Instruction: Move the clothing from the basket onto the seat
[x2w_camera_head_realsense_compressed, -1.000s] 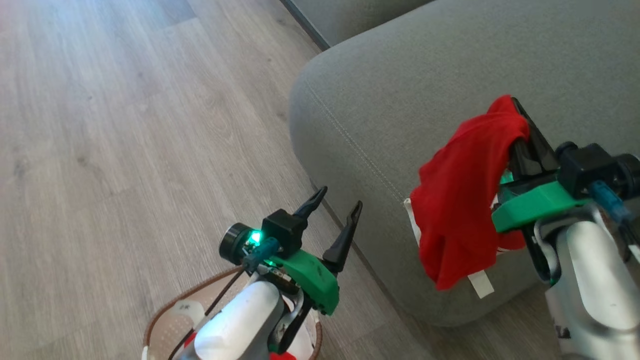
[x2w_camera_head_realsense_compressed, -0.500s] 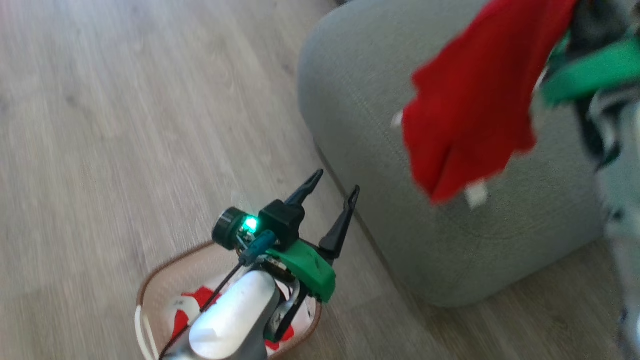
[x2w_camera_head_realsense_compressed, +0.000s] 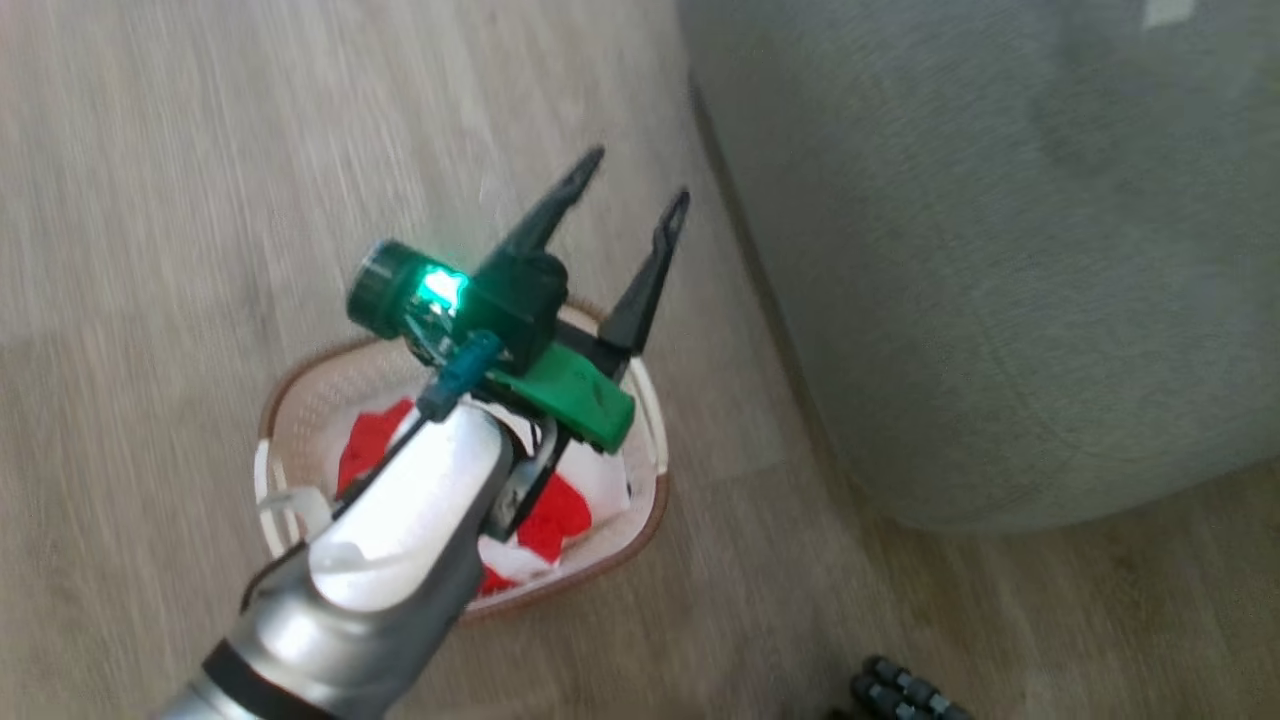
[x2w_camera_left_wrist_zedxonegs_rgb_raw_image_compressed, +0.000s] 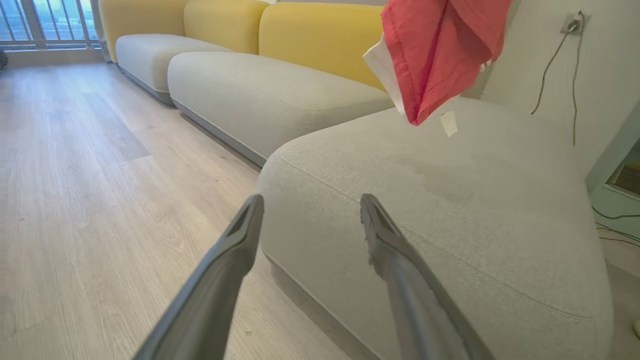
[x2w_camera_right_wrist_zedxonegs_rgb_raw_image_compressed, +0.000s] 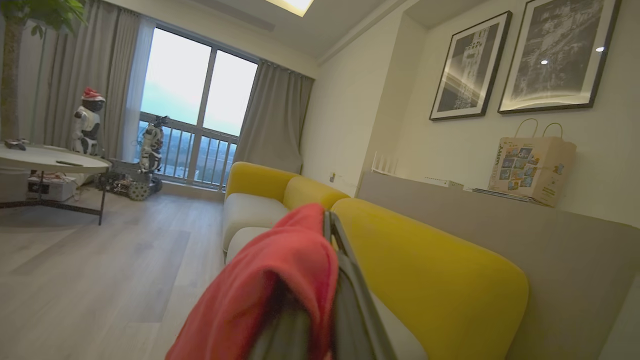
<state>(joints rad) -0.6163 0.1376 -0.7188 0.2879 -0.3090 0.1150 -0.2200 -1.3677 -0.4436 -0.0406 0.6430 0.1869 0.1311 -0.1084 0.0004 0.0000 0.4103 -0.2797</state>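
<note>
While the basket (x2w_camera_head_realsense_compressed: 652, 420) on the near floor holds red clothing (x2w_camera_head_realsense_compressed: 552, 520) over a white cloth (x2w_camera_head_realsense_compressed: 600, 478), the left gripper (x2w_camera_head_realsense_compressed: 638, 176) hovers above it, fingers spread. Farther right, the right gripper (x2w_camera_right_wrist_zedxonegs_rgb_raw_image_compressed: 330, 220) pinches a red garment (x2w_camera_left_wrist_zedxonegs_rgb_raw_image_compressed: 440, 55) above the seat (x2w_camera_left_wrist_zedxonegs_rgb_raw_image_compressed: 450, 200); open floor (x2w_camera_head_realsense_compressed: 200, 150) lies left.

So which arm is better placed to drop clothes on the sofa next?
The right. The right claw is shut on a bright red thin-fabric garment hanging over the large grey-green sofa cushion. The left claw stands open and empty near the oval cream plastic basket, where more red clothing lies.
</note>
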